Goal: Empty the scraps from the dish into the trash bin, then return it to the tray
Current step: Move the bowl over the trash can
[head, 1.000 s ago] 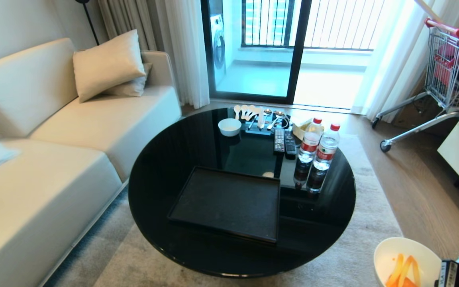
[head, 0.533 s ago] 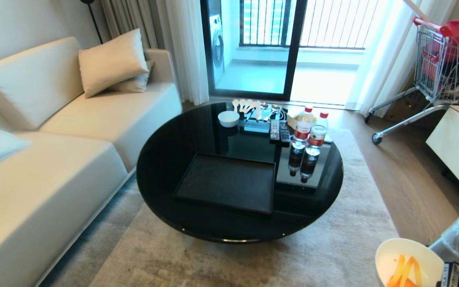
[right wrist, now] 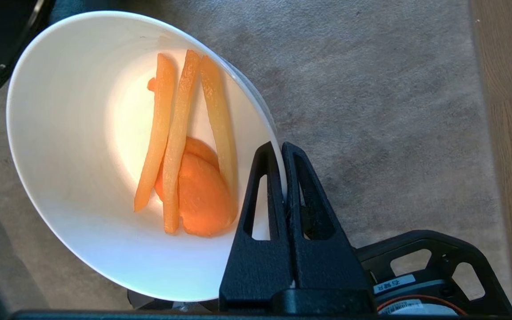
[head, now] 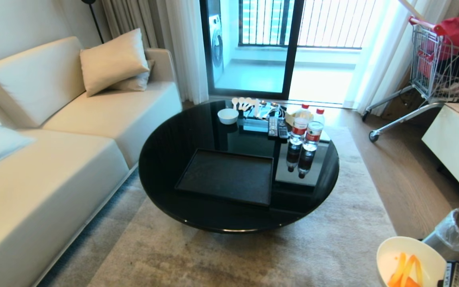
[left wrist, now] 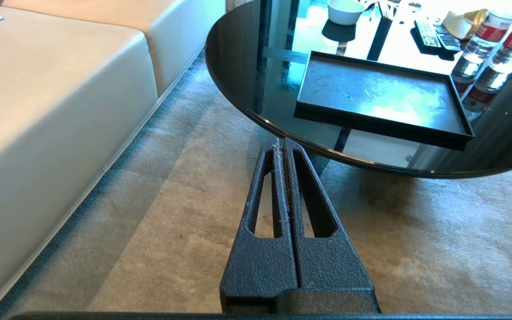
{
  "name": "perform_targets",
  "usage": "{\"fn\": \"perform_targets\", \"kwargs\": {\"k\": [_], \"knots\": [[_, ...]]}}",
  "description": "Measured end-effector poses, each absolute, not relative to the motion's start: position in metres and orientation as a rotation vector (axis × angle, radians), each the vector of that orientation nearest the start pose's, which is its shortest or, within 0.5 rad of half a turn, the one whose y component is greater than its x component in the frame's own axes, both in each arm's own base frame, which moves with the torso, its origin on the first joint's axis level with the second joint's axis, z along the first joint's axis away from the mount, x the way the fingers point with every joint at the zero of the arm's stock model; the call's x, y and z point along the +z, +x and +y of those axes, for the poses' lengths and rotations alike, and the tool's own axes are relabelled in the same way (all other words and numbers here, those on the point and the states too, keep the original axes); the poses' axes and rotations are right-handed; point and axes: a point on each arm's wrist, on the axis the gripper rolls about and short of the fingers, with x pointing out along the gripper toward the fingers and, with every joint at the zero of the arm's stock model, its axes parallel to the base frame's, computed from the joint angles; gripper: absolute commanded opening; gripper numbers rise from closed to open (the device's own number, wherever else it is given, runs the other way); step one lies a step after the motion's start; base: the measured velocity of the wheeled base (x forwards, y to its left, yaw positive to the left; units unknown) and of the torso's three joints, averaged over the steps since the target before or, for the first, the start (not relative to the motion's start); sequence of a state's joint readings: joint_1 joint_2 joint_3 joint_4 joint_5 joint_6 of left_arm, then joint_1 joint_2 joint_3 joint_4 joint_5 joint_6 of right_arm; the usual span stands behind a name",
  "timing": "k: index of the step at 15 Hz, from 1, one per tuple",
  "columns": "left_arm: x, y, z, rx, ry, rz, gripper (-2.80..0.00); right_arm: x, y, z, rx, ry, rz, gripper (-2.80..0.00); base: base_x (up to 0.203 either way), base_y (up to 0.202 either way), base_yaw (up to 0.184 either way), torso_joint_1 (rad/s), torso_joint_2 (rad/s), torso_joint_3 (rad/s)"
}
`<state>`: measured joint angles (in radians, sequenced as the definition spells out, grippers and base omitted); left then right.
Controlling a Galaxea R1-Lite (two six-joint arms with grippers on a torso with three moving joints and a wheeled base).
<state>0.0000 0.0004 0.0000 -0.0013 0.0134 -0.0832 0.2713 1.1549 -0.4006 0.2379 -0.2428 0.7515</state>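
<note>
Right claw (right wrist: 282, 149) pinches rim of glossy white dish (right wrist: 74, 146) w/ orange scraps (right wrist: 185, 178); left claw (left wrist: 282, 144) closed.

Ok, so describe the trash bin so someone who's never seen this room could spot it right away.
Start from the round black table on the rug and look off its right side, where the wooden floor begins. The trash bin stands there, just beyond the dish held by the right gripper. It alone is silver, with a clear bag liner folded over its rim.
</note>
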Motion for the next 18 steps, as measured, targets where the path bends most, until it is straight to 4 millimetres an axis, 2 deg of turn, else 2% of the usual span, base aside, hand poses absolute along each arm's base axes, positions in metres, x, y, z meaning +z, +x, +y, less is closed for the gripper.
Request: {"fn": "perform_targets", "kwargs": {"k": [7,18], "knots": [[0.076,-0.023,0.0,0.013,-0.083,-0.001,-2.8,0.127,0.098,0.022,-0.334,0.432,0.922,-2.8,0.0,0.0,0.0,0.0,0.0,0.0],[0.076,-0.023,0.0,0.013,-0.083,-0.001,-2.8,0.13,0.096,0.019,-0.347,0.454,0.893,-2.8,0.0,0.0,0.0,0.0,0.0,0.0]]}}
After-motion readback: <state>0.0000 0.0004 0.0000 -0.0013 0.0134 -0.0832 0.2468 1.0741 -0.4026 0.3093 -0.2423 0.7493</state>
